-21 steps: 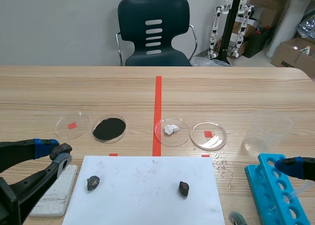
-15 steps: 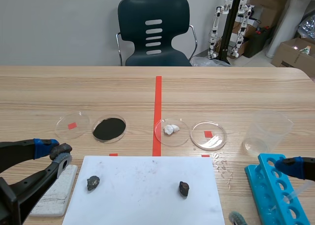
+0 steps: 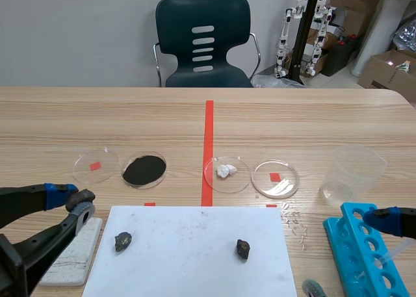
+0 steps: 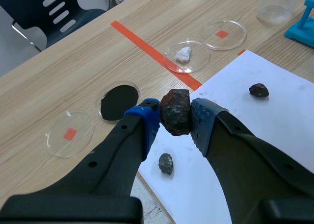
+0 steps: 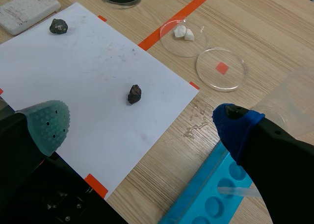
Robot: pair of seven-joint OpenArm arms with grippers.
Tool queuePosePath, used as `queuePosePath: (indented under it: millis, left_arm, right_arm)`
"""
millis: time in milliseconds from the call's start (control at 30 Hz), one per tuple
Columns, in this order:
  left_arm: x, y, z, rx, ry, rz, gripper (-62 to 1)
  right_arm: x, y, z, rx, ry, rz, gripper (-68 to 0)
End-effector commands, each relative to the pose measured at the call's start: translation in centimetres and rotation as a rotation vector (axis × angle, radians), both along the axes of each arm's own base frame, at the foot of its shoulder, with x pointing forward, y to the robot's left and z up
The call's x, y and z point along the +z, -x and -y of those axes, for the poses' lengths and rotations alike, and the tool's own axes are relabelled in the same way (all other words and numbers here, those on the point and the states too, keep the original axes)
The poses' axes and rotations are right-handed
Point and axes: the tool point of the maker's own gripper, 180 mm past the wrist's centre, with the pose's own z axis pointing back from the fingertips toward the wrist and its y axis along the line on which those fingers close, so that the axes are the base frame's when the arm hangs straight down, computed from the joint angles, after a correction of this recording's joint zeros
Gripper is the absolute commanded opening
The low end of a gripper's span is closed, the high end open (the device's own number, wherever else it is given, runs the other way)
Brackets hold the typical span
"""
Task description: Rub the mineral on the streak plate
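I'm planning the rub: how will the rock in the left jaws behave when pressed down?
The mineral looks rough and lumpy, so probably rigid, not slippery. Gripped across uneven faces, it may pivot under pressure.

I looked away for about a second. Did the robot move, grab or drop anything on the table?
Nothing visibly changed. The left end effector still clamps the brown rock near the white plate. The right end effector stays open beside the blue rack. The paper and the two small stones on it lie as before.
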Motion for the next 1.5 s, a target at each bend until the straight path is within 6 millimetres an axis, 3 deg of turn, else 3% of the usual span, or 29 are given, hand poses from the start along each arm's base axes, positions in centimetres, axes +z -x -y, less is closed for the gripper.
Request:
queuePosePath:
  millis: [0,367,633,833,967,1167,1467]
  left_arm:
    - [0.1,-0.1,0.2,0.021,0.013,-0.013,-49.0]
    - [-5.2,-1.3,-1.9,0.262,0.052,-0.427,-49.0]
    - [-7.4,-4.1,-2.4,0.364,0.055,-0.660,-49.0]
    - [-9.2,-6.8,-4.5,0.524,0.060,-0.791,-49.0]
    - [-10.7,-7.6,-6.3,0.622,0.036,-0.896,-49.0]
    - [-11.9,-8.1,-8.1,0.739,-0.009,-0.991,-49.0]
    - [-13.1,-8.3,-8.5,0.771,-0.071,-1.025,-49.0]
  right_arm:
    - [0.9,-0.5,-0.2,0.002,-0.019,0.033,-6.5]
    - [0.9,-0.5,-0.2,0.002,-0.019,0.033,-6.5]
    - [0.9,-0.5,-0.2,0.002,-0.019,0.033,-6.5]
    - [0.9,-0.5,-0.2,0.002,-0.019,0.033,-6.5]
    - [0.9,-0.5,-0.2,0.002,-0.019,0.033,-6.5]
    - [0.9,-0.5,-0.2,0.002,-0.019,0.033,-6.5]
    - [0.9,-0.5,-0.2,0.002,-0.019,0.033,-6.5]
